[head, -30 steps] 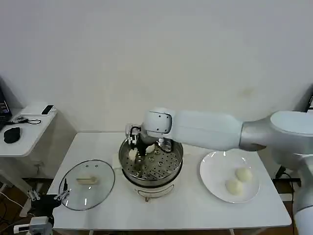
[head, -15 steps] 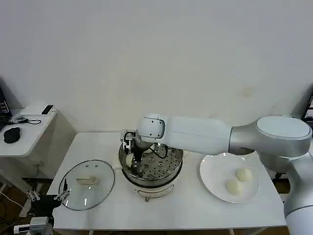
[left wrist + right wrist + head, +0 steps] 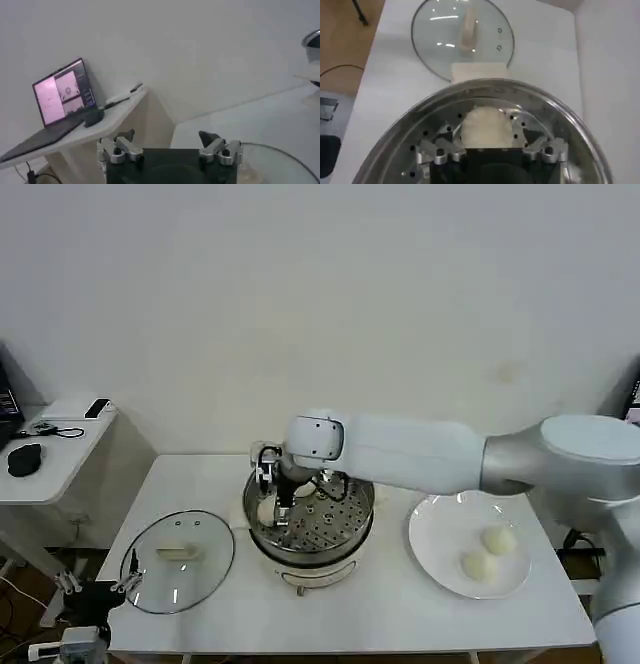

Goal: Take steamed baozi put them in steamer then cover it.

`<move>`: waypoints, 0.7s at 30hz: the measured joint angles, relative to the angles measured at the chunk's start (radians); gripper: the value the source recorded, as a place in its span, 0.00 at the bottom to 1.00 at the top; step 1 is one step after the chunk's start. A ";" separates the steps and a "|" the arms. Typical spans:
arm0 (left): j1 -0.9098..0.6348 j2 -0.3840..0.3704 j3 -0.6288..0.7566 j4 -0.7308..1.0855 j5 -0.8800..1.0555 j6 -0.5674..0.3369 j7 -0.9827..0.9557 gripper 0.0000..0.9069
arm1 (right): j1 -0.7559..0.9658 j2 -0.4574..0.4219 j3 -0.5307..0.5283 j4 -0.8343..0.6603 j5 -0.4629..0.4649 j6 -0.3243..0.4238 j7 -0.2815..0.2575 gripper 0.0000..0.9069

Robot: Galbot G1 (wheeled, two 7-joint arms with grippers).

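- Right tool (image 3: 273, 502) reaching from the right across the steamer (image 3: 345, 529), down inside the pot at its left side.
- In the right wrist view, right tool (image 3: 489, 150) with fingers (image 3: 436, 152) spread apart, one on each side of a steamed baozi (image 3: 486, 127); bun between them on the perforated tray, close against the steel wall; no visible squeeze on the dough, contact hard to judge.
- Same baozi (image 3: 266, 506) just visible in the head view as a pale patch beside the tool, at the pot's left inner edge.
- Steamer (image 3: 485, 97) uncovered, shiny rim around the holed tray, cream-white base beneath, sitting mid-bench (image 3: 390, 614).
- Two more baozi (image 3: 498, 540) (image 3: 478, 565) lying on the white plate (image 3: 440, 559) right of the steamer, near each other, well apart from the pot.
- Glass lid (image 3: 178, 560) flat on the bench left of the steamer, cream handle up; also seen beyond the pot rim in the right wrist view (image 3: 462, 35).
- Left tool (image 3: 98, 592) parked low off the bench's front-left corner, just beside the lid's edge; in the left wrist view (image 3: 170, 150) fingers standing wide apart, nothing between them.
- Side desk (image 3: 75, 132) with an open laptop (image 3: 62, 95) beyond the left tool.
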 measured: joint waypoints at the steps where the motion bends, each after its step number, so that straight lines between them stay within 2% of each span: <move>1: -0.001 0.001 0.001 0.000 0.000 0.000 0.000 1.00 | 0.011 -0.016 -0.001 0.017 -0.002 0.002 -0.001 1.00; 10: 0.002 0.009 0.018 0.000 0.007 0.003 0.004 1.00 | 0.103 -0.231 -0.005 0.151 -0.089 0.045 -0.065 1.00; 21: 0.003 0.007 0.045 -0.005 0.023 0.001 0.004 1.00 | 0.105 -0.569 -0.007 0.256 -0.320 0.175 -0.201 1.00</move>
